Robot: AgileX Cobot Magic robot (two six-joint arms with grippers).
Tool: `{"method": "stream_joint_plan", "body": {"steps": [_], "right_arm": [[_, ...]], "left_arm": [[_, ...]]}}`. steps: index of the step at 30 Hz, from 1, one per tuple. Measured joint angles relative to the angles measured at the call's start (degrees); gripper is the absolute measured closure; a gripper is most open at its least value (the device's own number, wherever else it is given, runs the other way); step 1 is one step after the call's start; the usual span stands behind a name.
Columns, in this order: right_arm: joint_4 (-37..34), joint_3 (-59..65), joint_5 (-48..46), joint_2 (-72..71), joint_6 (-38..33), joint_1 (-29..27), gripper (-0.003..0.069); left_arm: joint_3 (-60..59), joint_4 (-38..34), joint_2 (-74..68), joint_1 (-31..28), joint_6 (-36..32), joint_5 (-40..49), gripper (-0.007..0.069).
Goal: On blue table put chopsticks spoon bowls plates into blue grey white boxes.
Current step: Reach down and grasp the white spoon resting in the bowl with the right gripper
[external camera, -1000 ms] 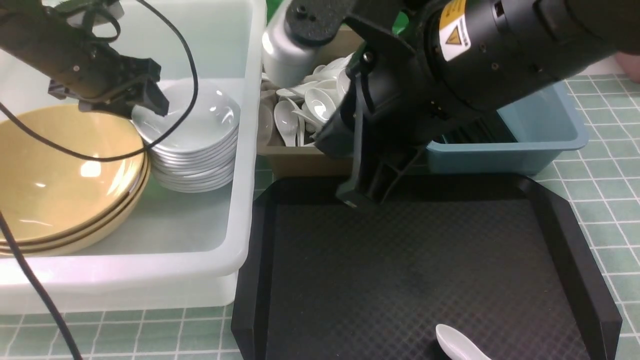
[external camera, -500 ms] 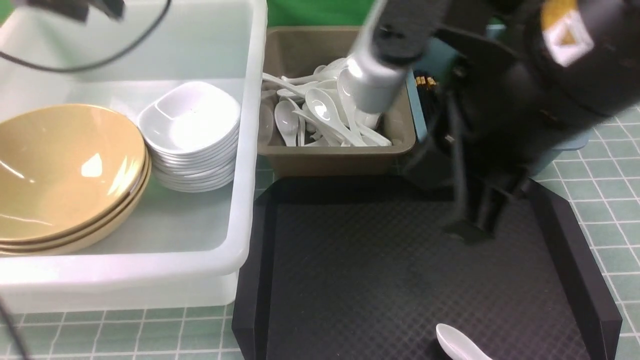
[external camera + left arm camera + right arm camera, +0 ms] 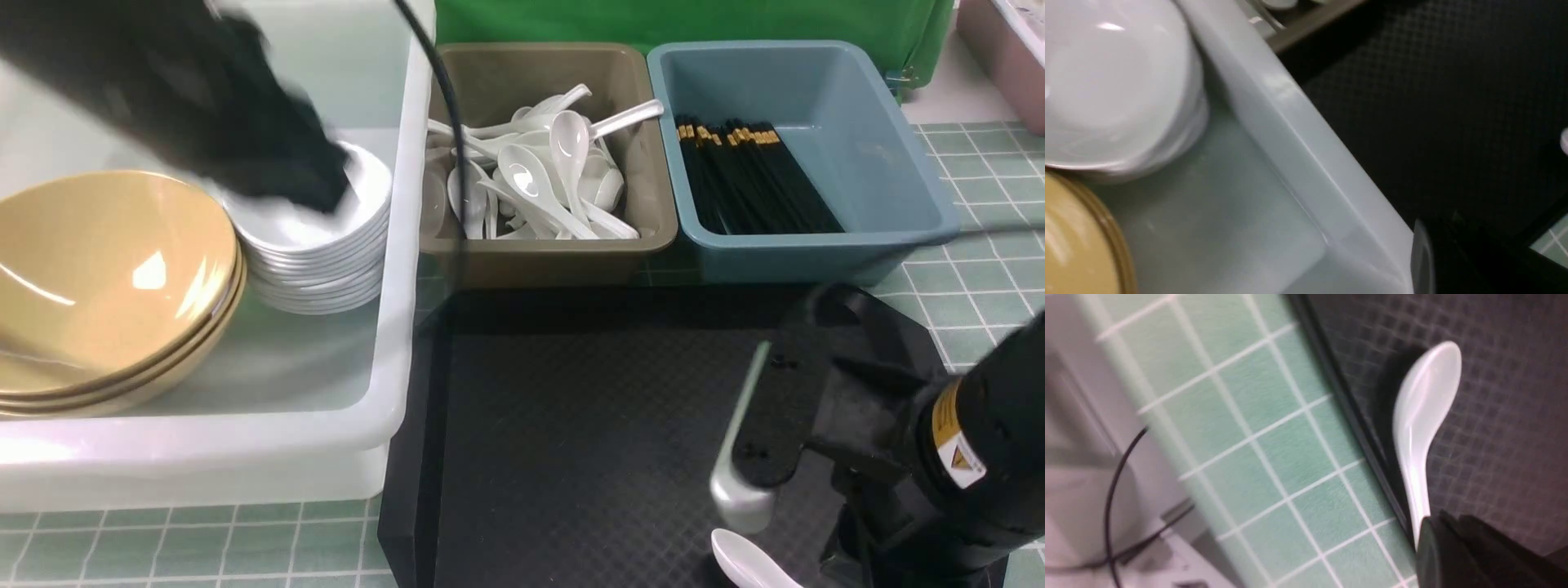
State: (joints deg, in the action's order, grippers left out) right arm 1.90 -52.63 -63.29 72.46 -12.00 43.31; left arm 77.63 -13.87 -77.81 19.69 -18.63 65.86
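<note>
In the front view, a yellow-and-white label with a warning triangle sits on the right arm; finer print is too small to read. The left gripper is blurred over the stacked plates, with the bowls beside them in the white box. To that gripper's right are the grey-brown box of white spoons and the blue box holding black chopsticks. The left wrist view shows the left gripper closed above the white box's rim, touching nothing that can be made out. The right wrist view adds what the front view crops: the whole loose spoon, on the black tray, its handle running to the right gripper. Those jaws are nearly shut; whether they are gripping the handle cannot be told. Blue table shows beside the tray.
</note>
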Motion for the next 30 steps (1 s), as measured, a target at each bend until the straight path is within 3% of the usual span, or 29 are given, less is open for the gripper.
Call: {"method": "stream_joint_plan", "body": {"steps": [6,10,14,17,18,21,25,30], "right_arm": [[-8.47,4.61,6.21,1.26,-5.21,-9.92,0.0578],[-11.88,4.83,7.51,4.59,-9.11,-12.95,0.0529],[-12.94,4.83,8.42,7.55,-11.49,-12.79,0.0414],[-13.12,4.83,9.97,10.34,-12.23,-11.19,0.0253],[-13.12,4.83,10.03,10.47,-12.23,-11.08,0.0253],[-13.3,4.83,10.83,12.67,-12.27,-9.19,0.0115],[-13.43,4.83,13.38,14.29,-12.02,-8.34,0.0072],[-13.43,4.83,19.2,16.04,-11.6,-8.34,0.0112]], "left_arm": [[-10.24,-0.44,2.63,4.74,0.0,-5.24,0.0623],[-13.24,-1.49,2.63,4.87,-0.04,-7.9,0.0623],[-13.5,-1.56,2.63,4.87,-0.78,-9.2,0.0623],[-13.5,-1.61,2.63,4.87,-1.7,-9.93,0.0623],[-13.5,-1.61,2.63,4.87,-1.7,-9.99,0.0623],[-13.5,-1.61,2.63,4.87,-2.89,-10.04,0.0623],[-13.5,-1.61,2.63,4.87,-3.54,-10.52,0.0623],[-13.5,-1.61,2.63,4.87,-4.18,-11.53,0.0623]]}}
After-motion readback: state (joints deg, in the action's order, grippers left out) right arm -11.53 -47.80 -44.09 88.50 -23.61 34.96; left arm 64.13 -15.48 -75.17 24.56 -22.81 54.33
